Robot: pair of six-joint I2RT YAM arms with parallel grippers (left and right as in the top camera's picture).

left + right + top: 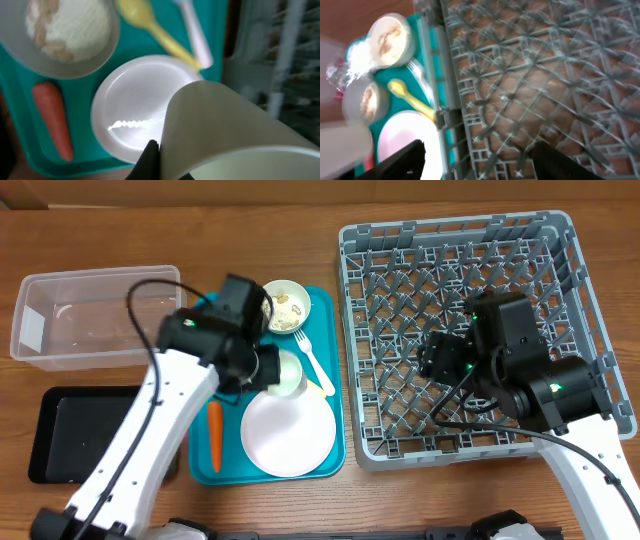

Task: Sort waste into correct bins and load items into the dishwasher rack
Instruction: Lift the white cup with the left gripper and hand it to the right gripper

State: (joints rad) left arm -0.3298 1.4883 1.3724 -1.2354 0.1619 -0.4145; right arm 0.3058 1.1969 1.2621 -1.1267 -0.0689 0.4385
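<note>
White cup (225,130) is sitting clamped in the left fingers (149,156), above the pink plate (135,115), left of the grey rack (350,350). Right fingers (405,160) are hanging wide and empty over the rack. Advised: lifting clear of the rack's left wall before seating the cup mouth-down inside.

No legible text or labels anywhere.

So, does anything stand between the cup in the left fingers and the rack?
Only the rack's own near wall, which the cup must pass over. The right fingers hang above the rack's middle, further in.
</note>
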